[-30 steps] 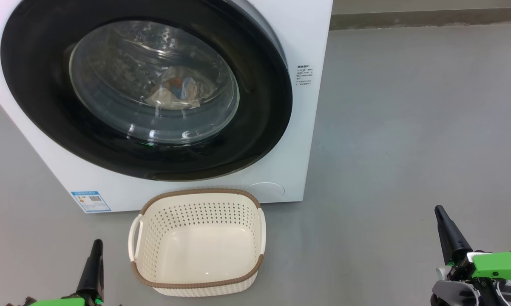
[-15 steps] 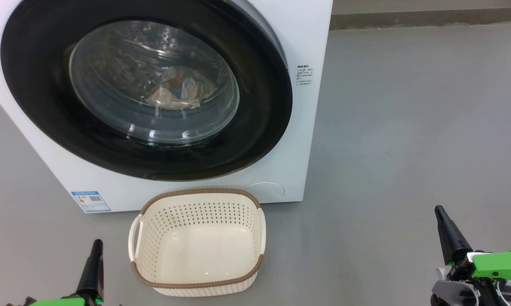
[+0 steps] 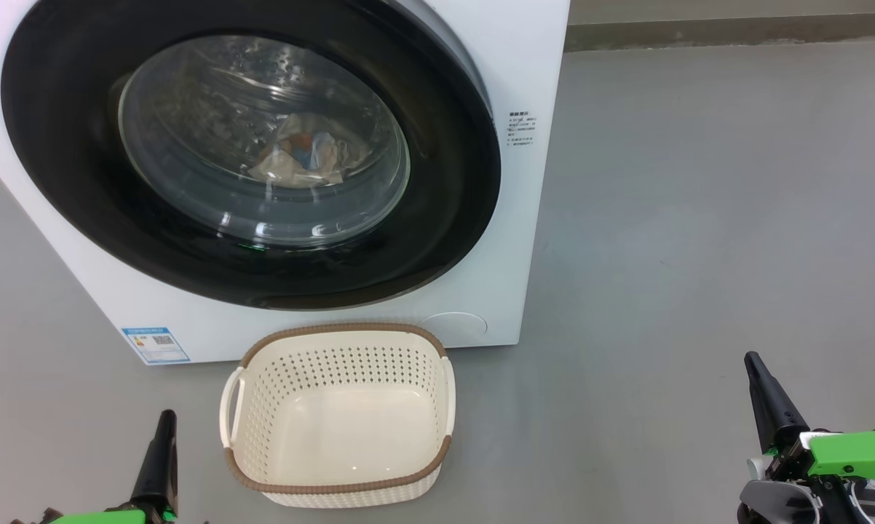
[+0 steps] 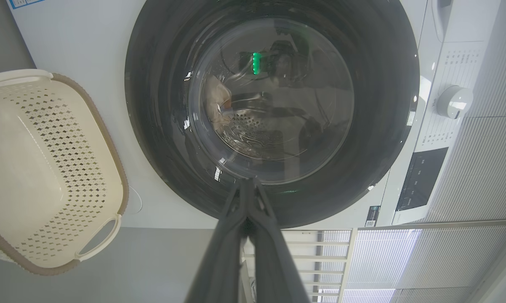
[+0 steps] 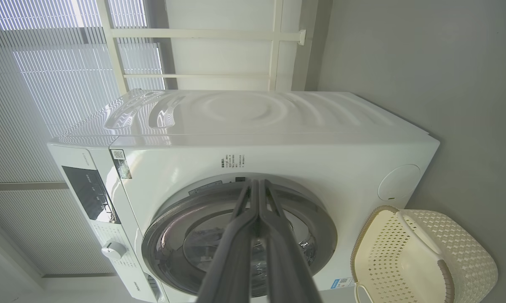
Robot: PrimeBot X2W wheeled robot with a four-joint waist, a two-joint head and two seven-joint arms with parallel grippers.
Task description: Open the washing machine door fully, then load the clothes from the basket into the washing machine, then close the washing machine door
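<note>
I watch: washing machine door faces me, shut, clothes behind its glass; basket mouth-up, handles left and right; left claw and right claw clenched, empty.

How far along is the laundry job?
Looks finished. Done: cream perforated plastic basket is empty; cream patched clothes lie behind the round black-rimmed glass door, which looks shut on the white washing machine. In hand: nothing; left gripper and right gripper shut, empty. Left: nothing.
</note>
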